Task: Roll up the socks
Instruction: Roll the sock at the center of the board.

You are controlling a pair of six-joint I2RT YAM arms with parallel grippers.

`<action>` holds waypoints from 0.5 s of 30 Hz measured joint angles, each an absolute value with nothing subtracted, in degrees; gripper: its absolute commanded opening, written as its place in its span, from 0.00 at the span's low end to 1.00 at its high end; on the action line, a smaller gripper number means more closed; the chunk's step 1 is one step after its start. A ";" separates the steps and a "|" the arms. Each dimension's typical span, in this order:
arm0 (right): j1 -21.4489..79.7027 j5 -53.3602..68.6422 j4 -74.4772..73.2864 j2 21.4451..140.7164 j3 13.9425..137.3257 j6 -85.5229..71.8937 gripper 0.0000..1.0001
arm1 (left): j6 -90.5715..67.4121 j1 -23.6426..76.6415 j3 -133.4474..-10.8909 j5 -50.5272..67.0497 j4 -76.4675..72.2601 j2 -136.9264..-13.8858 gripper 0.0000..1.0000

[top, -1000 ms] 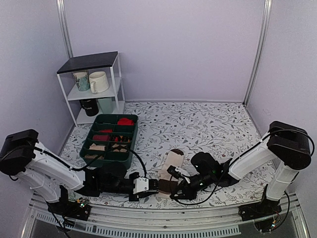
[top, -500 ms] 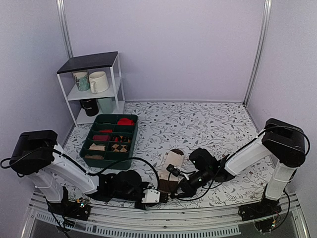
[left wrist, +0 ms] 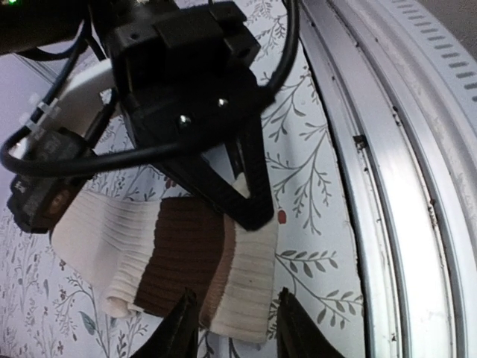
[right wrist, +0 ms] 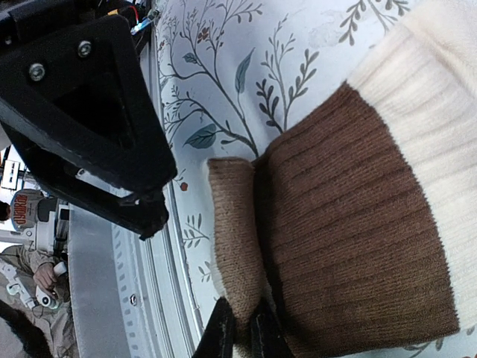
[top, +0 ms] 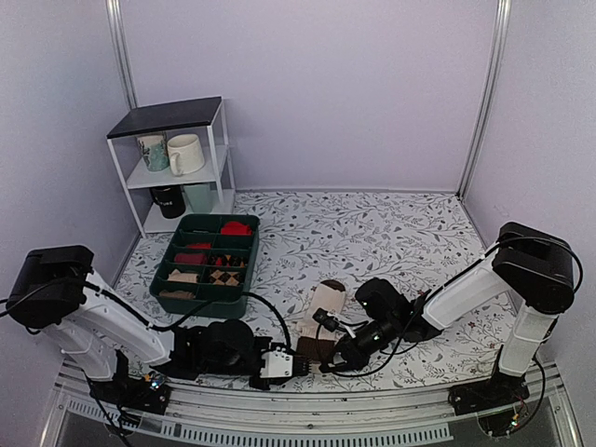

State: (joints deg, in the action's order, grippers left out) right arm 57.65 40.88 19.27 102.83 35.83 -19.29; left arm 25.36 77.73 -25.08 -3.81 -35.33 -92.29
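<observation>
Socks (top: 325, 303) flat on table (top: 391, 242) near front edge, left gripper (top: 300, 361) and right gripper (top: 326, 357) at their near end.
Left wrist: left gripper's fingers (left wrist: 185, 321) apart, straddling cream end.
Right wrist: right gripper pinched together on folded brown edge.

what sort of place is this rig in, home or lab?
Looks like a lab test cell, not a home: plain panel walls on metal posts, arms bolted to a rail, staged props like the mug shelf.

We logged one leaf-patterned table (top: 391, 233) carrying: striped socks (top: 323, 303), near edge; green compartment tray (top: 197, 303), left; white shelf rack (top: 168, 116), far-left corner.
</observation>
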 measured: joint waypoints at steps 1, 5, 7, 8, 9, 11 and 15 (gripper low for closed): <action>57.65 40.86 19.27 102.83 35.83 -19.29 0.06 | 25.52 77.73 -25.04 -4.05 -35.70 -91.96 0.40; 57.65 40.88 19.27 102.83 35.83 -19.29 0.05 | 26.46 77.73 -25.19 -4.82 -36.80 -92.68 0.41; 57.63 40.88 19.27 102.83 35.83 -19.29 0.06 | 26.68 77.73 -25.74 -4.56 -36.45 -94.00 0.42; 57.63 40.88 19.27 102.83 35.83 -19.29 0.06 | 26.76 77.73 -26.00 -4.38 -36.25 -94.50 0.42; 57.63 40.91 19.27 102.83 35.83 -19.29 0.06 | 26.79 77.73 -26.35 -4.14 -36.07 -95.11 0.42; 57.63 40.91 19.27 102.83 35.83 -19.29 0.06 | 26.79 77.73 -26.85 -3.92 -35.97 -96.27 0.42; 57.63 40.93 19.27 102.83 35.83 -19.27 0.06 | 26.89 77.73 -27.40 -4.05 -35.79 -97.95 0.42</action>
